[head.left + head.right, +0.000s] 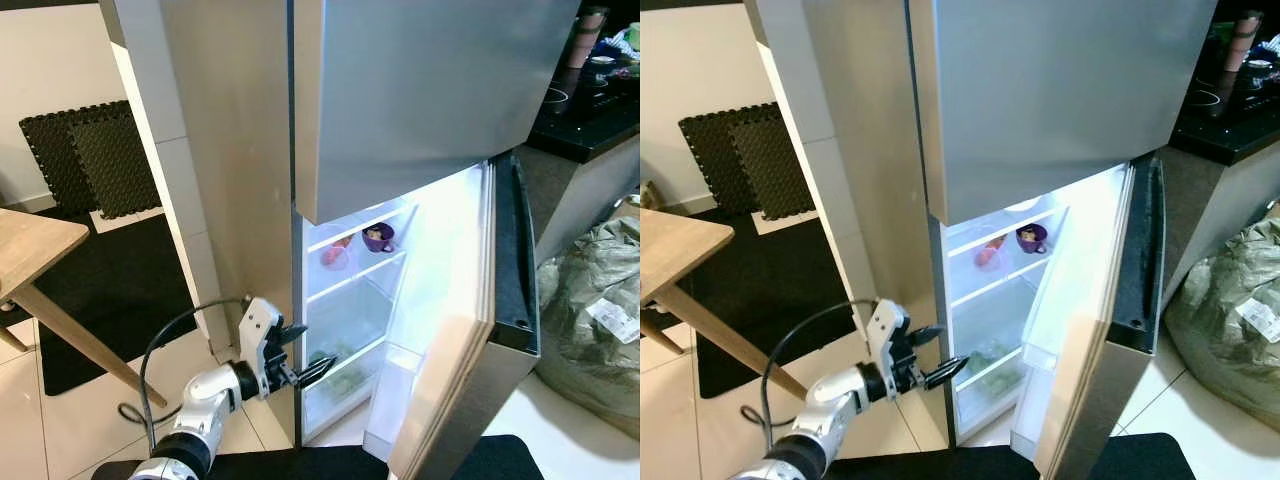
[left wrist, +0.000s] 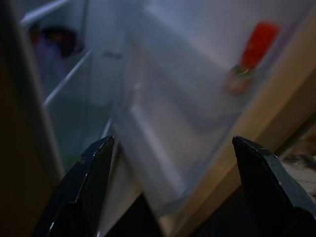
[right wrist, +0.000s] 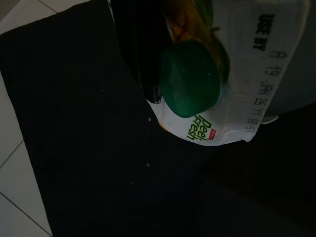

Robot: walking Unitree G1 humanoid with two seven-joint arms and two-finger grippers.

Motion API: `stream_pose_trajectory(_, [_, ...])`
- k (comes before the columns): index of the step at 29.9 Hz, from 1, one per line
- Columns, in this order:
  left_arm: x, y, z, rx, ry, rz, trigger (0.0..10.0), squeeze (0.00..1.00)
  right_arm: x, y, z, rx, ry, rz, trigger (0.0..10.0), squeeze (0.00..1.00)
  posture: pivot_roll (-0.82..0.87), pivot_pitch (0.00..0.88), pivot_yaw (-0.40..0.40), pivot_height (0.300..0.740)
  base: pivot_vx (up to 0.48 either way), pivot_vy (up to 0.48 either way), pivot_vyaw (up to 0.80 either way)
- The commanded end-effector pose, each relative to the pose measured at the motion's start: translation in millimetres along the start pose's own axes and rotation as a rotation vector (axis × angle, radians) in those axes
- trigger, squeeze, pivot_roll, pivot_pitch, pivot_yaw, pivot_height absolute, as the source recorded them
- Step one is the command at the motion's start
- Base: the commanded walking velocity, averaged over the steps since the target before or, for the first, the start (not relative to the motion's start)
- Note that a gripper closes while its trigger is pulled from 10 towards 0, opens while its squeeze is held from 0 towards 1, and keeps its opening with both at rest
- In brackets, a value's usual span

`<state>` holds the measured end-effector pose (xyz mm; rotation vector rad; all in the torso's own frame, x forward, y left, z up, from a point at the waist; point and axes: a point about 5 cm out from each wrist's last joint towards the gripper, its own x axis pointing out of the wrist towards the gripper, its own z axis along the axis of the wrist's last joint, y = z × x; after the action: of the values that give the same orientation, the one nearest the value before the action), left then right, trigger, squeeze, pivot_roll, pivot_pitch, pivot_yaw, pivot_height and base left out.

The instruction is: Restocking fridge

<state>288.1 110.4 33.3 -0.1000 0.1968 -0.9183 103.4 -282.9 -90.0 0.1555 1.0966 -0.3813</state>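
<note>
Fridge (image 1: 400, 150) restocking is going on with a juice carton (image 3: 232, 69) clamped in the right gripper (image 3: 163, 64) over a dark mat (image 3: 74, 148), while the left gripper (image 1: 305, 355), jaws apart, is hovering at the open lower compartment ahead of them, best swung aside so the carton enters upright.

Silver-white left arm (image 1: 205, 400); black wrist joint; looping black cable (image 1: 160, 345); long black fingers (image 1: 310, 370).
</note>
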Motion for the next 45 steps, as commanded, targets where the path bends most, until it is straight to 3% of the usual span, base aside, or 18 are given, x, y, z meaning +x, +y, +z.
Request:
stream_pose_trajectory(1, [-11.0, 5.1, -10.8, -0.013, 0.042, 0.068, 10.0, 0.0, -0.8, -5.0, -0.7, 0.003, 0.008, -0.024, 10.0, 0.0, -0.08, 0.0, -0.018, 0.74, 0.0, 0.0, -0.77])
stream_pose_trajectory(6, [-14.2, 4.9, -19.7, -0.022, 0.061, 0.138, 10.0, 0.0, -1.0, -6.3, -1.5, 0.005, 0.012, -0.033, 10.0, 0.0, -0.08, 0.0, -0.017, 0.74, 0.0, 0.0, -0.78])
stream_pose_trajectory(14, [-1.5, 7.6, -6.5, 0.013, -0.028, 0.281, 10.0, 0.0, -0.9, -6.0, -1.2, 0.001, 0.01, -0.037, 10.0, 0.0, -0.08, 0.0, -0.017, 0.74, 0.0, 0.0, -0.78])
stream_pose_trajectory(18, [1.4, 7.1, -6.2, 0.053, -0.008, 0.312, 10.0, 0.0, -0.8, -6.1, -0.4, 0.0, 0.008, -0.037, 10.0, 0.0, -0.07, 0.0, -0.021, 0.74, 0.0, 0.0, -0.78])
stream_pose_trajectory(31, [5.4, 5.9, -5.3, 0.134, 0.02, 0.329, 10.0, 0.0, -0.7, -5.9, 0.1, -0.004, 0.009, -0.036, 10.0, 0.0, -0.07, 0.0, -0.018, 0.74, 0.0, 0.0, -0.78])
stream_pose_trajectory(45, [7.9, -0.4, -10.6, 0.146, 0.04, 0.304, 10.0, 0.0, -0.5, -5.4, 1.1, -0.008, 0.006, -0.036, 10.0, 0.0, -0.07, 0.0, -0.017, 0.74, 0.0, 0.0, -0.78])
